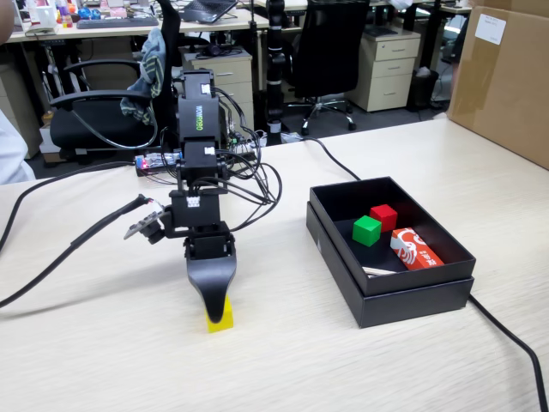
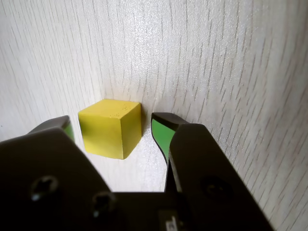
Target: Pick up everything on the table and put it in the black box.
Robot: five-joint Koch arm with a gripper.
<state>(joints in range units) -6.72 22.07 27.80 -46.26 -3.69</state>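
Note:
A small yellow cube [image 2: 109,128] rests on the pale wood-grain table [image 1: 103,360]. My gripper [image 2: 113,126] is down at the table and open, one green-padded jaw on each side of the cube, with a narrow gap between each pad and the cube. In the fixed view the gripper [image 1: 214,311] points straight down and its black finger covers most of the yellow cube [image 1: 221,320]. The black box [image 1: 410,299] sits to the right in that view, nested in its lid.
Inside the black box lie a green cube [image 1: 366,230], a red cube [image 1: 383,216] and a red-and-white packet [image 1: 415,249]. A brown carton [image 1: 506,77] stands at the far right. Black cables [image 1: 51,257] cross the table on the left, and one [image 1: 515,343] trails past the box.

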